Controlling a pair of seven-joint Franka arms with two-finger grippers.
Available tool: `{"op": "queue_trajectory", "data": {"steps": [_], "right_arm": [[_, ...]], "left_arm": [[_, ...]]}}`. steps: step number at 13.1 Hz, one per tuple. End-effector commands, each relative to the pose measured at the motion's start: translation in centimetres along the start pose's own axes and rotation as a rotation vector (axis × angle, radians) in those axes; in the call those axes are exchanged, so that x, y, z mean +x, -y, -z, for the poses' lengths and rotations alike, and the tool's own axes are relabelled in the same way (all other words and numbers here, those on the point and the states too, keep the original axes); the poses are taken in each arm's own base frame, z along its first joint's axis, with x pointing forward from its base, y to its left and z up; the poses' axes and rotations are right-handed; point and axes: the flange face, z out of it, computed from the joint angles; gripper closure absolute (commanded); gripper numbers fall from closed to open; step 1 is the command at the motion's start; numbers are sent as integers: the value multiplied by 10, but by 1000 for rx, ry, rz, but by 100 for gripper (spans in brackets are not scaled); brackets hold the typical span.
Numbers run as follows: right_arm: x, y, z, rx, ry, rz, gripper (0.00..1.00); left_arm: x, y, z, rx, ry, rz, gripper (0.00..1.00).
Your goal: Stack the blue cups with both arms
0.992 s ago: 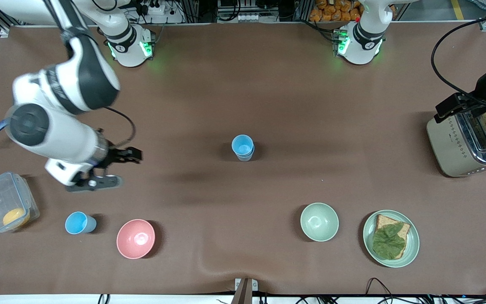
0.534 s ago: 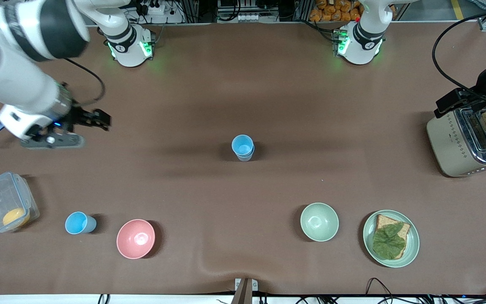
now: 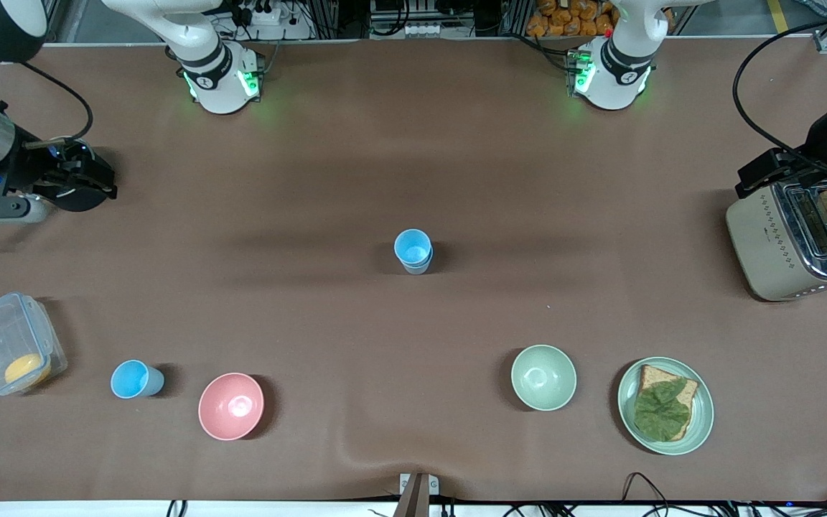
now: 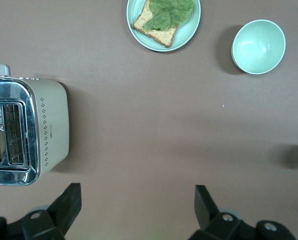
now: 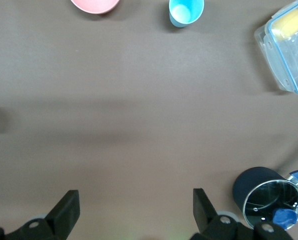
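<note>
A: What's hard to make out?

B: In the front view the right arm is cut off at the table's edge, so only its wrist and the right gripper [image 3: 94, 188] show, over bare table at its own end, above a dark pot [image 5: 268, 196] with a blue handle. The left gripper [image 3: 762, 176] is partly out of frame too, over the toaster [image 3: 794, 248].

A: And the fingers?

B: Both wrist views show them spread wide apart and empty: the right fingers [image 5: 69, 207], the left fingers [image 4: 71, 200].

A: Where are the cups?

B: The stacked blue cups [image 3: 413, 251] stand at the table's middle, a bright one nested in a paler one. A single sky-blue cup [image 3: 133, 379] stands upright nearer the camera, between the clear lidded box [image 3: 8, 345] and the pink bowl [image 3: 231, 406].

A: Anything inside the containers?

B: The box holds something yellow-orange. Both bowls look empty, the pale green bowl [image 3: 543, 378] too. The green plate [image 3: 701, 420] beside it carries bread topped with a leaf, and a slice stands in the toaster's slot.
</note>
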Motion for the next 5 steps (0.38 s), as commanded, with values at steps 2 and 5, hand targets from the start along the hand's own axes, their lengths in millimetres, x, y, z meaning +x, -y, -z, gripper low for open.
{"op": "queue_trajectory", "data": {"steps": [2,5], "right_arm": [[-5,-5,7,29,-21,-10,0],[-2,-16,9,33,-34,-30,0]], "left_arm": [[-3,-4,7,21,-2,-18,0],[-1,-4,15,18,-19,-16,0]]}}
